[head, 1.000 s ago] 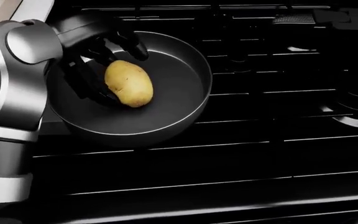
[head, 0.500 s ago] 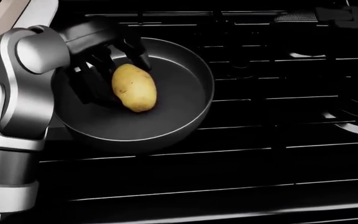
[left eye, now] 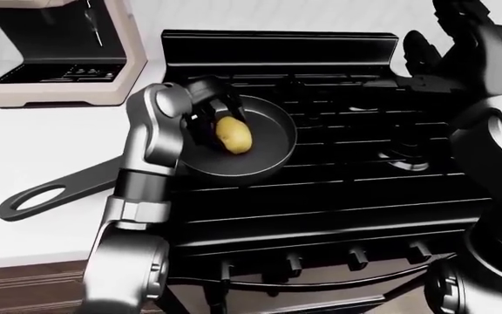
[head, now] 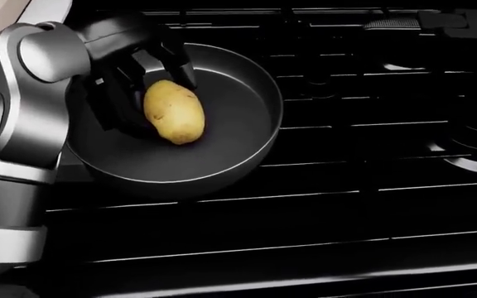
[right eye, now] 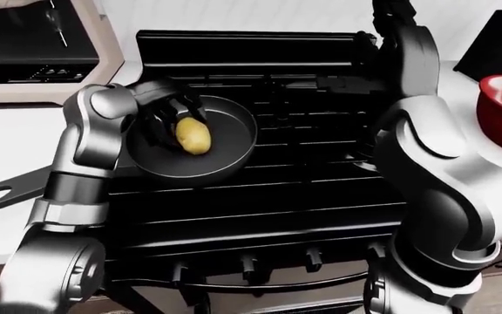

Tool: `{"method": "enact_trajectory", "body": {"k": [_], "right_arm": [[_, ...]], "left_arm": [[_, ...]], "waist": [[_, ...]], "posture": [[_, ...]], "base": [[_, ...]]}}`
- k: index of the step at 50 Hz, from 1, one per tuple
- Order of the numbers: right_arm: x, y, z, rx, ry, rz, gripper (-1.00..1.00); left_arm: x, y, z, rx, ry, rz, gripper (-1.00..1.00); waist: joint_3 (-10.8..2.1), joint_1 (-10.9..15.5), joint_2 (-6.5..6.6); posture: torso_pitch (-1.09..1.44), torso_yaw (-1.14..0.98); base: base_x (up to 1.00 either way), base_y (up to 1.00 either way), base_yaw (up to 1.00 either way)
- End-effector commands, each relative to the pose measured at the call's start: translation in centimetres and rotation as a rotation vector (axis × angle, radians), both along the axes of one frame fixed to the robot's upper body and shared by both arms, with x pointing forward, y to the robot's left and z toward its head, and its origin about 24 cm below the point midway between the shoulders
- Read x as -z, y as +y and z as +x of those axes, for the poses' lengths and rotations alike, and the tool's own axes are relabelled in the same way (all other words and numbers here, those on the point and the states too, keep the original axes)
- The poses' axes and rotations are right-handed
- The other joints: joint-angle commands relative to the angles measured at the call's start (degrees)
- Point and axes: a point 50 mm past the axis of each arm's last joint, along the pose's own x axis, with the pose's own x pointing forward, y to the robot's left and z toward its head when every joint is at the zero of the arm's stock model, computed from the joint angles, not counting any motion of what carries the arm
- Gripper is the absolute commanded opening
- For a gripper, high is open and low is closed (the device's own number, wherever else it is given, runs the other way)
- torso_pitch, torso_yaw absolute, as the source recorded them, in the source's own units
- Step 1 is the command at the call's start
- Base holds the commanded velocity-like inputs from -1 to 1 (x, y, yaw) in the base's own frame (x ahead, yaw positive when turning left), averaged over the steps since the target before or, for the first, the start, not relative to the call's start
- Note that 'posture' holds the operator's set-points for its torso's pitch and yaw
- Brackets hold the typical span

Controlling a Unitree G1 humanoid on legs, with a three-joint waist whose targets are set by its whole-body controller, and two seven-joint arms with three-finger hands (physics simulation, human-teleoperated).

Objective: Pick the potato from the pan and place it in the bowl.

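A yellow potato [head: 173, 112] lies in the black pan [head: 239, 143] on the stove's left burner. My left hand [head: 143, 93] reaches into the pan from the left, and its dark fingers curl round the potato. One finger [head: 182, 69] touches the potato's upper right, while the others press its left side and underside. The potato rests on the pan's floor. In the left-eye view my right hand [left eye: 456, 36] is raised at the top right, fingers spread and holding nothing. The red bowl [right eye: 498, 127] stands on the counter at the right edge of the right-eye view.
The pan's long handle [left eye: 50, 193] sticks out left over the white counter [left eye: 24, 144]. A beige coffee machine [left eye: 59, 59] stands at the top left. Black stove grates [head: 371, 186] fill the middle, with knobs [left eye: 356, 255] along the lower edge. My right arm [right eye: 434, 157] rises over the stove's right side.
The view tilted up slightly, then came back. My left hand's upper finger has closed in onto the potato's top right. The potato has stayed in place in the pan.
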Motion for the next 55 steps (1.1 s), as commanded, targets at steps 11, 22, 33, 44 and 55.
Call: {"method": "enact_trajectory", "body": {"k": [11,22,33,44,55], "right_arm": [[-1.5,-0.2,-0.7,0.011,-0.081,0.004,1.00],[-1.3,-0.2,-0.6,0.015,-0.076,-0.001,1.00],[-1.3,-0.3,-0.5,0.022,-0.062,-0.009,1.00],[-1.2,-0.3,-0.5,0.023,-0.046,-0.012,1.00],[-1.1,-0.2,-0.4,0.020,-0.044,-0.012,1.00]], "left_arm": [[-4.5,0.1,-0.1,-0.006,-0.136,-0.031,-0.54],[-6.1,0.7,-0.1,-0.029,-0.169,-0.060,-0.58],[-8.2,1.0,-0.3,-0.040,-0.202,-0.078,-0.64],[-9.1,1.3,-0.3,-0.052,-0.219,-0.089,-0.65],[-9.3,1.6,-0.2,-0.058,-0.223,-0.090,-0.66]], "waist": [[-1.54,-0.1,-0.11],[-1.48,-0.1,-0.01],[-1.45,-0.2,-0.09],[-2.38,0.1,5.17],[-1.65,1.0,-1.59]], "posture": [[0.00,0.00],[0.00,0.00],[0.00,0.00],[0.00,0.00],[0.00,0.00]], "base": [[0.00,0.00,0.00],[0.00,0.00,0.00],[0.00,0.00,0.00],[0.00,-0.40,0.00],[0.00,-0.78,0.00]]}}
